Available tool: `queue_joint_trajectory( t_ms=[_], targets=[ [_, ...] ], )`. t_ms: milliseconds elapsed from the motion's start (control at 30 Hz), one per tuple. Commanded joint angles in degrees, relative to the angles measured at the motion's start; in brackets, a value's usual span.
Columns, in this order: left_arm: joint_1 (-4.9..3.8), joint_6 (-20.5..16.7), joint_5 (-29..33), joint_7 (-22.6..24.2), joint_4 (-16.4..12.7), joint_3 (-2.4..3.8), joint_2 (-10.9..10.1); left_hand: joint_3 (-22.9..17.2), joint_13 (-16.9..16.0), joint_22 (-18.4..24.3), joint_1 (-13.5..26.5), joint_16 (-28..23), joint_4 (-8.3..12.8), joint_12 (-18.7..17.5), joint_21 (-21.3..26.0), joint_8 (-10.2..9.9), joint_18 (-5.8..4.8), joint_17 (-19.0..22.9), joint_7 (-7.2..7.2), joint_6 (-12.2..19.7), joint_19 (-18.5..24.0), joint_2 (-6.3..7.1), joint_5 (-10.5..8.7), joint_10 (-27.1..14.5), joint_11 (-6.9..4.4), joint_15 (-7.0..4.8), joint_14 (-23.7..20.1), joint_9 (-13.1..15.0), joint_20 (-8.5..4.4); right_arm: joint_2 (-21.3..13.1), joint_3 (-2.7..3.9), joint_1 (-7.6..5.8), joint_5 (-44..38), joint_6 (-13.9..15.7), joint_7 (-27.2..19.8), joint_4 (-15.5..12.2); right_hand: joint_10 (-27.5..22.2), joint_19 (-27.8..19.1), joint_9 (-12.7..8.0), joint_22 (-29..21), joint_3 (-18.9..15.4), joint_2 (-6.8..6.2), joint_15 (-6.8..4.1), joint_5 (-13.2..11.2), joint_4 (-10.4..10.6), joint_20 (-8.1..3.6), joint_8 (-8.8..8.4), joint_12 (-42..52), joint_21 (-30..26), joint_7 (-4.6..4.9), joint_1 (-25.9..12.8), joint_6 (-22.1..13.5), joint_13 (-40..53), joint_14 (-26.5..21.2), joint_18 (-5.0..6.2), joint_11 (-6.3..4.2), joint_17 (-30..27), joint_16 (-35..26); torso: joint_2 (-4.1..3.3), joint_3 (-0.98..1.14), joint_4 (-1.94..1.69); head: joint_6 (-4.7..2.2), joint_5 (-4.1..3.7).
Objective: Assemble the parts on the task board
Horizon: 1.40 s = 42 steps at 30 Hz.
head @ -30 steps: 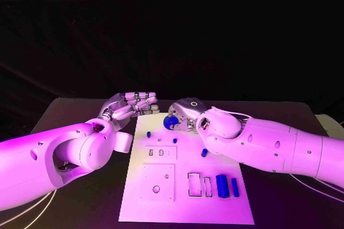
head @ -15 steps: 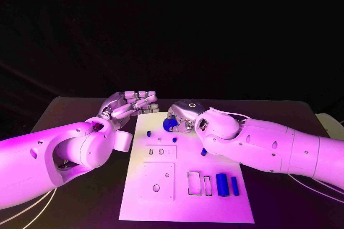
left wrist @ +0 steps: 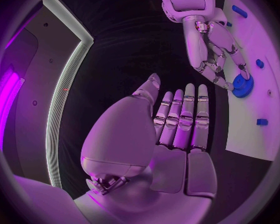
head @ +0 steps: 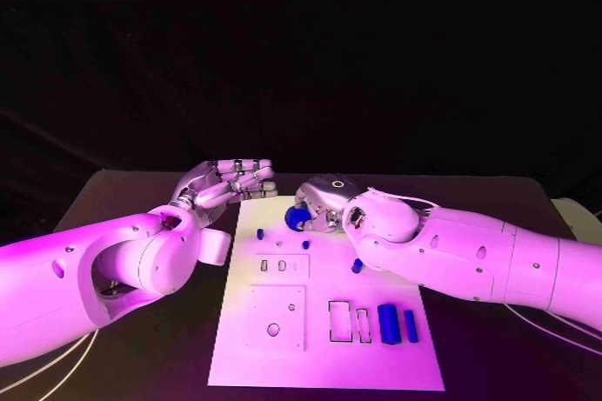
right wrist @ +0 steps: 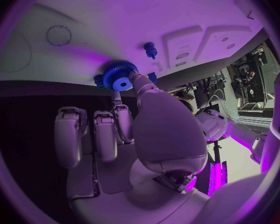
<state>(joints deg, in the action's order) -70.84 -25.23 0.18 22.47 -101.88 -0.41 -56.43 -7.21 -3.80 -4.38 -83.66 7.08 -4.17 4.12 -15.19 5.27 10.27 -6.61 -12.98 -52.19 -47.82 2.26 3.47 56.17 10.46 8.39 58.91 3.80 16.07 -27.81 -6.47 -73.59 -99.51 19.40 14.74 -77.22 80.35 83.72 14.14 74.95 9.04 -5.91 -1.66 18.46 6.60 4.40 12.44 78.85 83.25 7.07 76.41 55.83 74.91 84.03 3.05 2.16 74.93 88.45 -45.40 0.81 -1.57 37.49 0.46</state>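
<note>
Left hand: the left hand sits left of centre in the head view, just off the far left corner of the task board. Its fingers are apart and lie straight side by side in the left wrist view, and it holds nothing.
Tabletop: the dark tabletop carries the white board at the middle of the frame.
Small parts: two small blue pieces, a peg and a knob, stand in the upper part of the board; another small blue piece lies right of the board's middle, beside the right arm.
Gear: a blue toothed gear is at the board's far end, centre of the head view, pinched between fingers of the right hand; the right wrist view shows it at the fingertips against the white board.
Right hand: the right hand is just right of centre, fingers closed round the gear.
Bars: two blue bars lie side by side at the lower right of the board, next to two rectangular slots.
</note>
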Motion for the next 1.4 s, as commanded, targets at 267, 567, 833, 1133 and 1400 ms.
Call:
queue_joint_trajectory(
  t_ms=[267,567,833,1133,1400],
  targets=[
    [-0.08,0.8,0.0,0.2,0.0,0.04,0.0,0.4,0.0,0.1,0.1,-0.4,0.0,-0.3,0.3,-0.4,0.27,-0.1,-0.36,-0.3,0.4,-0.74,0.09,0.0,0.31,0.1,-0.3,0.0,0.08,0.2,-0.09,0.1,1.0,-1.7,-0.4,0.4,-0.8,-0.4,-2.3,5.7,-1.5,-0.76,1.54,-0.5,3.5,1.55,-4.77,-0.9,-0.8,1.79,-4.5,-4.7,1.7,5.2,-0.55,1.88,11.5,0.1,-0.01,-0.01,-0.06,-0.11,-0.13],
    [-0.08,0.5,0.0,0.0,0.0,0.04,0.0,0.3,0.1,0.1,0.0,-0.5,0.1,-0.4,0.4,-0.4,0.27,-0.1,-0.4,-0.3,0.4,-0.8,0.1,0.0,0.34,0.11,-0.2,0.0,0.08,-0.1,-0.1,0.1,2.1,-3.6,-0.5,0.4,-0.2,-0.1,-2.1,6.3,-1.7,0.35,1.46,2.8,6.0,1.67,-4.08,-0.1,-0.5,1.45,-6.9,-1.5,2.5,5.3,-0.65,1.68,12.1,0.3,-0.02,0.02,-0.04,0.0,-0.11],
    [-0.08,0.5,0.0,-0.1,0.1,0.04,0.0,0.2,0.1,0.1,-0.2,-0.6,0.2,-0.4,0.4,-0.5,0.27,-0.1,-0.46,-0.2,0.4,-0.97,0.12,-0.1,0.37,0.12,-0.2,0.0,0.08,-0.9,-0.1,0.14,2.8,-4.4,0.0,0.3,0.0,0.1,-2.2,6.6,-1.6,0.76,1.28,3.9,6.9,1.51,-4.15,0.2,-0.3,1.25,-7.6,-0.9,2.8,5.4,-0.71,1.47,12.4,0.5,0.06,0.09,0.0,-0.23,-0.17],
    [-0.08,0.5,0.2,0.0,0.5,0.04,-0.1,0.2,0.1,0.1,-0.3,-0.6,0.2,-0.5,0.4,-0.6,0.27,-0.1,-0.53,-0.1,0.4,-1.08,0.12,-0.3,0.42,0.14,-0.2,0.0,0.09,-2.0,-0.1,0.15,3.8,-6.4,1.0,0.2,0.0,0.1,-2.5,6.7,-1.9,0.64,1.27,4.1,8.0,1.45,-4.59,0.2,-0.3,1.25,-8.7,-0.8,2.9,5.4,-0.72,1.48,12.6,0.5,0.1,0.13,0.1,-0.42,-0.2],
    [-0.07,0.6,0.3,-0.1,0.8,0.04,-0.1,0.1,0.1,0.1,-0.3,-0.7,0.3,-0.5,0.4,-0.6,0.27,-0.2,-0.57,-0.1,0.4,-1.12,0.12,-0.3,0.45,0.16,-0.2,0.0,0.09,-3.1,-0.11,0.15,4.1,-6.3,1.6,-0.2,0.1,0.2,-2.6,6.7,-2.1,0.54,1.27,4.3,8.7,1.44,-4.78,0.3,-0.3,1.23,-9.3,-0.7,3.0,5.4,-0.72,1.48,12.6,0.5,0.21,0.2,0.21,-0.42,-0.27]
  ],
)
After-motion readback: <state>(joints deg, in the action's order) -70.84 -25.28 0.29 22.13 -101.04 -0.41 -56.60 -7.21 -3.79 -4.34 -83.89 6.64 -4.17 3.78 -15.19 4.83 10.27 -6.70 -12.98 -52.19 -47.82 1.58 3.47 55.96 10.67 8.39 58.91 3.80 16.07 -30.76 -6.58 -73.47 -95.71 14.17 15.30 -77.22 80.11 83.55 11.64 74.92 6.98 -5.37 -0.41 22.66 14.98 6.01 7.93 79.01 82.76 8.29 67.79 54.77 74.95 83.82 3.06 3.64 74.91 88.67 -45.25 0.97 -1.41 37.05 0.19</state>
